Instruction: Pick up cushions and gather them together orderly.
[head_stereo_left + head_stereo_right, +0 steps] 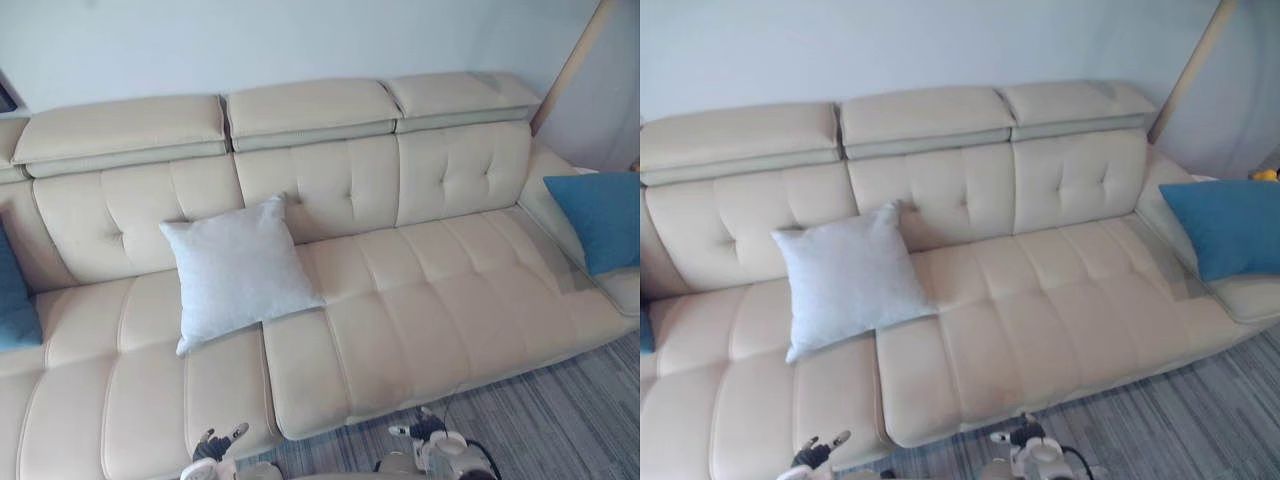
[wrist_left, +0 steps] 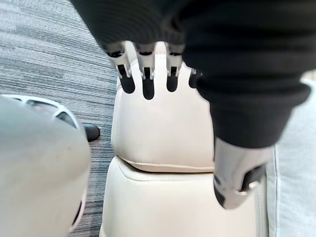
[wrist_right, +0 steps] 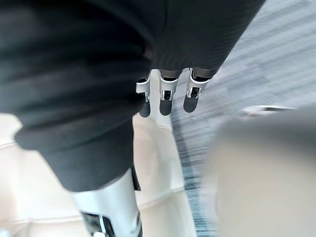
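Grey cushion (image 1: 238, 270) leans against the sofa (image 1: 420, 310) back straight ahead of my left hand (image 1: 213, 447), nearer it than my right hand (image 1: 425, 431); both hang empty, fingers relaxed, with a blue cushion (image 1: 600, 215) far beyond the right.

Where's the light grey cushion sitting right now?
In the left eye view, the light grey cushion leans against the sofa backrest, left of centre, between a blue cushion at the left end and another on the right armrest.
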Available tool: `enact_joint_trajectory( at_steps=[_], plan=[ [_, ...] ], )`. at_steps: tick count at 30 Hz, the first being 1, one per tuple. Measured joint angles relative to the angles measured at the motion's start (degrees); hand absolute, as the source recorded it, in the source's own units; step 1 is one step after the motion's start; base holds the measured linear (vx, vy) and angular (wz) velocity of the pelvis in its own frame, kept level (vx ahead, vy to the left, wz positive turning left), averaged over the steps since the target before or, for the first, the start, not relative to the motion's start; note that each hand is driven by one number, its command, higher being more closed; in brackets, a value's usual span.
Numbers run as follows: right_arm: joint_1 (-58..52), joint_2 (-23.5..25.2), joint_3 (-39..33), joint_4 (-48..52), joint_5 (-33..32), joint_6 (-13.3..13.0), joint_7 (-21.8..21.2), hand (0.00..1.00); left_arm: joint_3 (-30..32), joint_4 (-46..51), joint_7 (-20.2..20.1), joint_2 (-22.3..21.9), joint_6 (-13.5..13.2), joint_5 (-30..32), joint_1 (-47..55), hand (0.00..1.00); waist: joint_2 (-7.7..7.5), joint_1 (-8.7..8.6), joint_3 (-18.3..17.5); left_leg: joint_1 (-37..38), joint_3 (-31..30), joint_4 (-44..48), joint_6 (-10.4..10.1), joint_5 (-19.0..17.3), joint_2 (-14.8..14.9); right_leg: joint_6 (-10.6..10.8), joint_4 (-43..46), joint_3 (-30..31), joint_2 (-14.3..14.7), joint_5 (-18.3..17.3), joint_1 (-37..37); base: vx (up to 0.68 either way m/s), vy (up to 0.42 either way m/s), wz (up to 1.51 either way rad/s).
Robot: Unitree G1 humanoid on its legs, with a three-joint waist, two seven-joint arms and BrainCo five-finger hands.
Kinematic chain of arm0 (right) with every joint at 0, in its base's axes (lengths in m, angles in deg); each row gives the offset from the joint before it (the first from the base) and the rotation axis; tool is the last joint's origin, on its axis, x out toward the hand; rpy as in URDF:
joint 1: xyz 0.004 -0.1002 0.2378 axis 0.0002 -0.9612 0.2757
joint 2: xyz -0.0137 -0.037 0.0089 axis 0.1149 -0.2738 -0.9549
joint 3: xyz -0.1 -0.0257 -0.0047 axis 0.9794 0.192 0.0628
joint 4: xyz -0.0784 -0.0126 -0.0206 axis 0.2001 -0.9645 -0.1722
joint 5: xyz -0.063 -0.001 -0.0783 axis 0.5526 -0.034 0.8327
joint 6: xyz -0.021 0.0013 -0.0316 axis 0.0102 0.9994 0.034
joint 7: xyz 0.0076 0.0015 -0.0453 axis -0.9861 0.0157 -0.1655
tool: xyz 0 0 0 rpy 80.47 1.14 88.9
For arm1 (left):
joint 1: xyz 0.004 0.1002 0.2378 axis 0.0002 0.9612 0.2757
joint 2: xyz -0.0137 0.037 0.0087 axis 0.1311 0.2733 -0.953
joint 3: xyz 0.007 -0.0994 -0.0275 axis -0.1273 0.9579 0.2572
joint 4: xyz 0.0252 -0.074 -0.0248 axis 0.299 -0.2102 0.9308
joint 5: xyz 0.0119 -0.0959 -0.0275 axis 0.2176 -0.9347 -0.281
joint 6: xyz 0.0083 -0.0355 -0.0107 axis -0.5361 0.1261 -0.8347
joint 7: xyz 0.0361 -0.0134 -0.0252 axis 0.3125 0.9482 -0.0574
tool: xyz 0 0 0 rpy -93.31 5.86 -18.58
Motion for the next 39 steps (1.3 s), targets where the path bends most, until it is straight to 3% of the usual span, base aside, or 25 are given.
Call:
enact_joint_trajectory(
  at_steps=[2, 5, 8, 9, 10, 12, 13, 15, 18, 22, 27, 29, 31, 32, 33, 35, 36, 38, 39],
  plan=[
    [2.24, 0.98, 0.24, -0.43, 0.20, -0.52, 0.30, 0.00, -0.08, 0.58, 0.38, 0.79, -0.09, -0.36, -1.12, 0.00, -1.75, 0.12, 0.62, -2.48, 0.32, 1.97, 0.00, 0.88, -0.41, 1.11, -6.67, 2.17, 0.09, -2.98, 4.35, -0.08, -0.212, -0.17],
    [4.49, 1.08, 0.09, 0.68, 0.18, -0.86, 0.71, 0.00, -0.49, 0.50, 0.19, -0.82, -0.07, -0.35, -1.86, 0.00, 0.86, -0.32, 2.28, -7.00, -1.29, 3.70, -2.04, 2.79, 2.13, -0.35, -21.58, -1.29, 4.55, -2.48, 9.45, -0.22, -0.257, 0.04],
    [2.53, -0.17, -2.31, 0.56, 0.16, -0.38, 0.69, 0.00, -2.94, 0.49, 0.06, -1.85, -0.14, -0.20, -1.59, 0.00, 3.88, -1.07, 3.97, -6.77, -3.41, 0.99, -2.98, 7.18, 3.90, -2.39, -23.54, -3.59, 7.30, -1.19, 10.86, -0.21, -0.162, 0.33],
    [1.25, -0.69, -2.87, 0.55, 0.16, -0.05, 0.65, 0.00, -3.39, 0.40, 0.08, -2.24, -0.24, -0.21, -0.94, 0.00, 4.11, -1.26, 4.07, -5.52, -4.47, -3.19, -3.71, 10.35, 3.81, -3.24, -23.32, -4.50, 7.62, -0.68, 9.86, -0.29, -0.162, 0.31],
    [0.75, -0.63, -3.65, 0.57, 0.17, -0.06, 0.63, 0.00, -3.38, 0.37, 0.13, -2.33, -0.35, -0.22, -0.83, 0.00, 4.23, -1.27, 4.00, -5.42, -4.56, -3.65, -3.79, 10.50, 3.81, -3.31, -23.19, -4.83, 7.68, -0.64, 9.50, -0.20, -0.089, 0.05],
    [-0.37, -1.10, -6.94, 0.52, 0.19, 0.07, 0.76, 0.00, -2.65, 0.31, 0.03, -2.45, -0.71, -0.17, -0.84, 0.00, 4.09, -1.33, 4.07, -5.88, -4.37, 4.09, -3.36, 4.35, 3.19, -5.72, -22.84, -4.82, 6.14, -0.10, 7.11, -0.16, -0.015, -0.29],
    [-0.75, -1.24, -7.32, 0.56, 0.19, -0.01, 0.84, 0.00, -2.44, 0.11, 0.04, -2.46, -0.77, -0.16, -0.84, 0.00, 3.95, -1.36, 4.11, -5.52, -4.40, 6.12, -3.15, 2.64, 2.62, -5.96, -22.76, -4.34, 5.56, 0.20, 6.58, -0.18, 0.051, -0.44],
    [-2.96, -1.43, -8.86, 0.54, 0.20, -0.02, 1.14, 0.00, -2.26, -0.69, 0.07, -3.03, -1.01, -0.19, -0.73, 0.00, 4.24, -1.99, 3.81, -2.19, -6.65, 8.44, -4.60, -2.36, 0.45, -4.91, -23.31, -1.56, 4.79, 2.01, 4.76, -0.17, 0.120, -0.41],
    [-4.63, -0.73, -8.91, 0.30, 0.30, 0.11, 1.16, 0.00, -0.58, -0.69, 0.02, -3.78, -1.05, -0.36, -0.43, 0.00, 5.00, -2.07, 3.15, 0.82, -9.33, -0.61, -4.11, -2.56, 0.07, -3.68, -25.96, 2.07, 6.21, 5.48, 2.05, -0.12, 0.146, -0.49],
    [-6.03, 1.63, -10.75, 0.34, 0.20, 0.10, 1.13, 0.00, -0.10, -0.92, 0.05, -2.66, -0.97, -0.30, 0.25, 0.00, 2.28, -2.41, 1.82, 2.29, -3.33, -4.61, -2.15, -0.76, -1.74, -2.18, -32.21, 7.60, 5.53, 11.59, 1.69, -0.10, 0.149, -0.76],
    [-6.65, 1.60, -10.87, 0.34, 0.03, 0.03, 1.05, 0.00, -0.07, -2.10, 0.20, -2.04, -0.90, 0.30, 0.17, 0.00, 1.52, -2.82, 0.78, 3.64, 2.07, -7.58, -1.84, -0.79, -3.12, -2.31, -35.15, 12.87, 5.29, 14.32, -0.41, -0.10, 0.097, -0.63],
    [-6.38, 1.58, -10.64, 0.21, 0.04, 0.14, 0.98, 0.00, -0.01, -2.31, 0.20, -1.81, -0.90, 0.57, 0.23, 0.00, 1.42, -2.89, 0.77, 4.01, 4.82, -7.62, -2.20, -1.29, -2.89, -4.49, -37.05, 10.31, 5.26, 14.84, -0.57, -0.04, 0.017, -0.79],
    [-5.20, 1.57, -10.83, -1.92, 0.01, 0.19, 0.91, 0.00, 1.98, -2.91, 0.20, -2.01, -0.68, 0.95, 0.42, 0.00, 2.09, -2.80, 0.44, 4.82, 10.32, -7.14, -3.49, -2.03, 0.14, -11.34, -37.31, -6.46, 3.85, 15.94, -0.56, 0.04, -0.025, -1.17],
    [-5.03, 1.59, -11.00, -2.21, 0.02, 0.44, 0.85, 0.00, 2.42, -2.92, 0.21, -1.91, -0.64, 0.95, 0.61, 0.00, 2.16, -2.57, 0.23, 4.93, 11.72, -6.14, -3.43, -1.98, 0.90, -12.40, -36.95, -11.83, 3.32, 16.82, -0.54, 0.11, -0.058, -1.28],
    [-5.23, 1.60, -11.06, -2.41, 0.01, 0.58, 0.81, 0.00, 2.79, -3.18, 0.11, -1.39, -0.64, 1.16, 0.89, 0.00, 1.40, -2.46, -0.24, 5.27, 12.71, -4.08, -4.00, -2.55, 1.39, -10.80, -37.08, -18.01, 3.31, 20.05, -0.25, 0.12, -0.076, -1.03],
    [-5.37, 0.88, -11.87, -2.84, -0.01, 0.58, 0.83, 0.00, 2.85, -3.70, 0.06, -1.15, -0.67, 1.50, 0.83, 0.00, 1.53, -2.29, -0.44, 5.92, 8.96, -3.02, -4.09, -2.58, 2.21, -9.58, -37.63, -20.23, 4.65, 20.23, -0.01, 0.15, -0.191, -1.27],
    [-5.70, 0.06, -13.45, -2.70, -0.11, 0.56, 0.88, 0.00, 2.09, -4.12, 0.06, -1.33, -0.62, 1.53, 0.73, 0.00, 2.16, -2.52, -0.41, 7.41, 8.15, -3.34, -4.24, -2.68, 2.35, -7.94, -37.62, -18.13, 5.11, 19.33, 0.09, 0.14, -0.181, -1.19],
    [-7.28, -0.54, -15.61, -2.66, -0.43, 0.79, 0.99, 0.00, 1.45, -4.65, -0.02, -1.97, -0.63, 2.60, 0.51, 0.00, 2.90, -2.65, -0.63, 8.96, 8.37, -1.99, -4.65, -2.94, 3.42, -7.50, -37.52, -15.99, 6.09, 18.36, 0.72, 0.12, -0.075, -0.74],
    [-8.41, -0.75, -16.09, -2.64, -0.47, 0.82, 1.18, 0.00, 1.41, -4.82, -0.10, -2.21, -0.66, 2.65, 0.21, 0.00, 3.24, -2.85, -0.67, 8.02, 8.21, 4.27, -6.33, -4.23, 5.34, -7.36, -37.01, -15.04, 6.60, 16.07, 1.67, 0.11, -0.067, -0.42]
  ],
)
